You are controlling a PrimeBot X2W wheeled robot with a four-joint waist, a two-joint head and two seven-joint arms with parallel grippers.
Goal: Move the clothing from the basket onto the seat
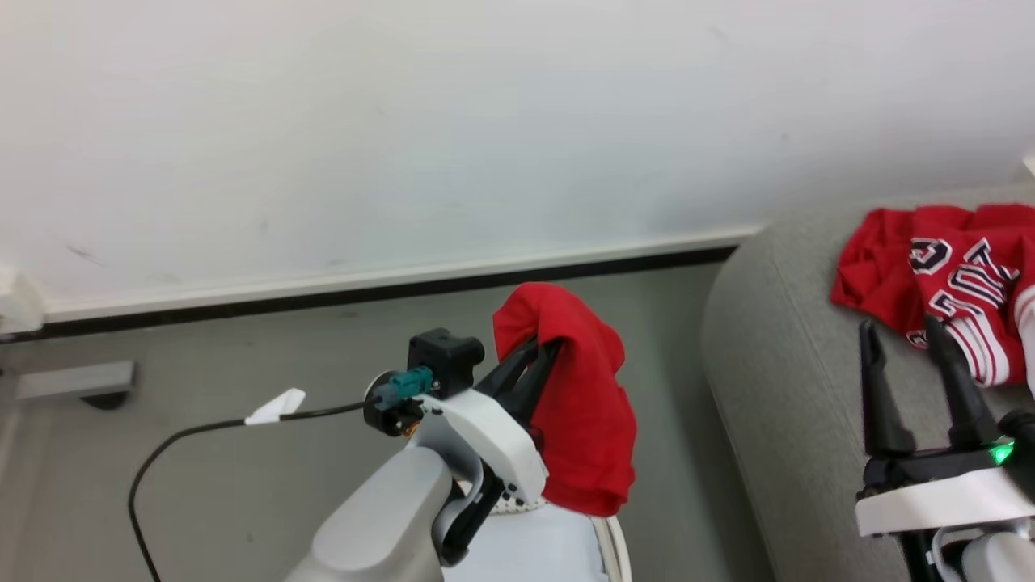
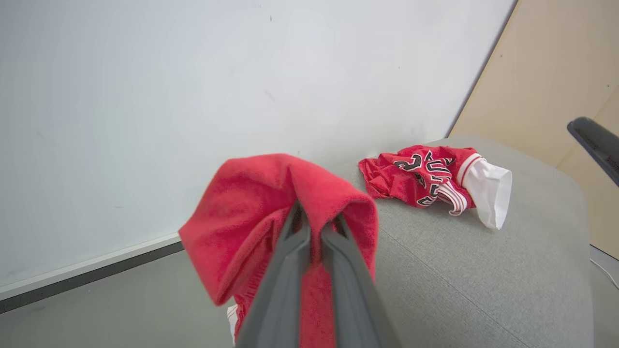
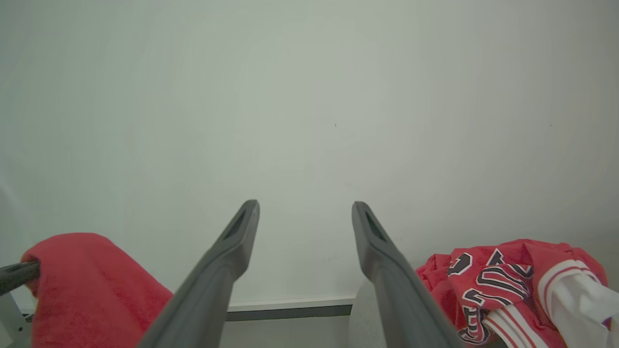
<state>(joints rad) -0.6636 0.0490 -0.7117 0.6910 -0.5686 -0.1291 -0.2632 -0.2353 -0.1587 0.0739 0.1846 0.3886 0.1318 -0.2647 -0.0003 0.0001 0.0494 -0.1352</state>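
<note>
A plain red garment (image 1: 586, 404) hangs in the air over the floor, draped over my left gripper (image 1: 543, 349), which is shut on it; the left wrist view shows the cloth (image 2: 251, 212) folded over the closed fingertips. The red jersey (image 1: 958, 279) with black-and-white lettering and white-striped trim lies crumpled on the light grey seat (image 1: 776, 364), also seen as the jersey (image 2: 430, 181) on the seat (image 2: 483, 280). My right gripper (image 1: 901, 331) stands open above the seat's front, just before the jersey (image 3: 503, 285). The white basket's rim (image 1: 616, 546) peeks out below the hanging garment.
A white wall with a dark baseboard (image 1: 364, 291) runs behind. Grey floor (image 1: 242, 485) lies between the basket and the seat. A black cable (image 1: 186, 436) trails from my left wrist. A beige panel (image 2: 556, 72) stands beyond the seat.
</note>
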